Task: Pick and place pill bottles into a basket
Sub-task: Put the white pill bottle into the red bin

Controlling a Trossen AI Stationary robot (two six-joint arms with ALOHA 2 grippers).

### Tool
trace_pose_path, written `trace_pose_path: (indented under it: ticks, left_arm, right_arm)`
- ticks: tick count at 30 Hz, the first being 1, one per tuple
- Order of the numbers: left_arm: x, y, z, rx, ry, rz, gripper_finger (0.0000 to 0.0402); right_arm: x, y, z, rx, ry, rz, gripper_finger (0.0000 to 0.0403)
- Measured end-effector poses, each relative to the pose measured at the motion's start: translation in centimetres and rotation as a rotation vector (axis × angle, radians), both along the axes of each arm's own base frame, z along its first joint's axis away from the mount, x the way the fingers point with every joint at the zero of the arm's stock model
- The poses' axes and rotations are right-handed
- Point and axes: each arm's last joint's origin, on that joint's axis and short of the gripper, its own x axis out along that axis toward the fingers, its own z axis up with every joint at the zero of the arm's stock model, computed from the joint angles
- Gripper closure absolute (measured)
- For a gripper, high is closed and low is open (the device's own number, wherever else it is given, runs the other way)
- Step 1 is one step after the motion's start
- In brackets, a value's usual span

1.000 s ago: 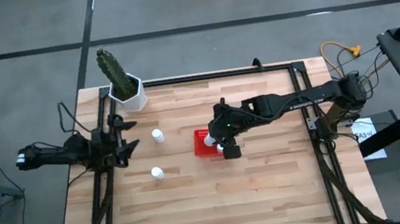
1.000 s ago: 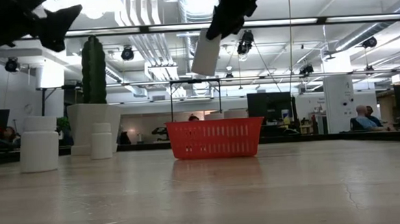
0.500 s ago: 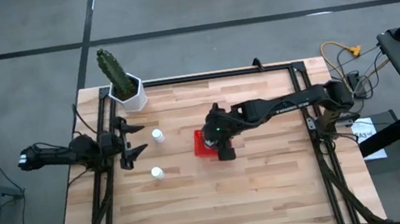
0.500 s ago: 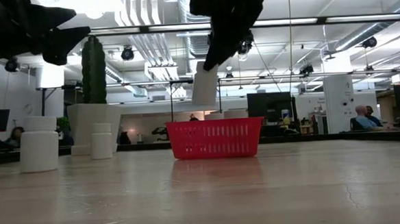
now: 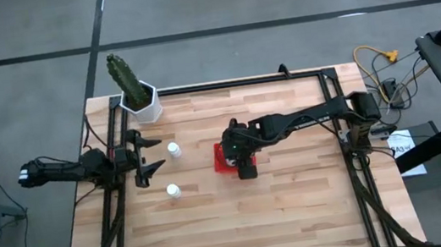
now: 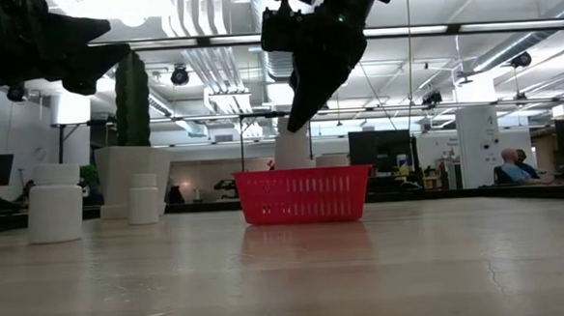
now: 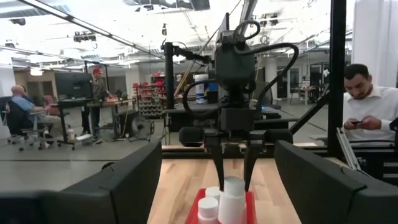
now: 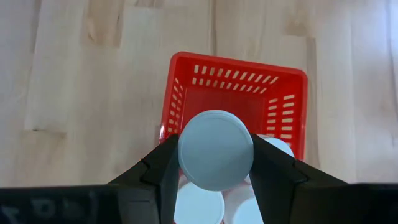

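My right gripper (image 5: 243, 161) is over the red basket (image 5: 222, 159), shut on a white pill bottle (image 6: 294, 148) whose lower end is down inside the basket (image 6: 303, 197). Its cap (image 8: 216, 149) shows between my fingers. Other white bottles (image 8: 199, 208) stand in the basket. Two more bottles (image 5: 174, 150) (image 5: 173, 191) stand on the table left of the basket. My left gripper (image 5: 148, 157) is open and empty at the table's left edge, just left of those two bottles. My right gripper pinches the bottle's upper part, at the cap (image 7: 234, 186), between its two fingers (image 8: 165, 168). The fingers come from above, pointing down. The bottle stands upright below them, its lower part behind the basket's wall (image 6: 299, 201); whether it rests on the bottom is hidden.
A white pot with a green cactus (image 5: 138, 96) stands at the table's far left corner. A dark frame (image 5: 241, 82) runs along the table's edges. People (image 7: 373, 106) sit in the room beyond the table.
My right gripper has gone down toward the basket and slightly toward the table's left, still shut on the bottle. The bottle, tilted and well above the basket before, now stands upright with its lower end inside the basket.
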Motion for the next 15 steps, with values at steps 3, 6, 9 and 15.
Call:
trace_pose_path:
  ticks: [3, 6, 9, 15]
  left_arm:
    - [-0.02, 0.0, 0.01, 0.0, -0.001, 0.0, 0.0109]
    - [-0.02, 0.0, 0.01, 0.0, -0.001, 0.0, 0.0109]
    - [-0.01, 0.0, 0.0, 0.0, -0.001, 0.0, 0.0109]
    - [-0.03, 0.0, 0.03, 0.0, -0.003, 0.0, 0.0109]
  right_arm:
    - [-0.01, 0.0, -0.19, 0.0, 0.008, 0.0, 0.0258]
    - [-0.07, 0.0, -0.22, 0.002, 0.014, -0.003, 0.0258]
    - [-0.15, 0.02, -0.28, 0.008, 0.022, -0.001, 0.0258]
    - [-0.38, 0.14, -0.35, 0.041, 0.044, 0.005, 0.0258]
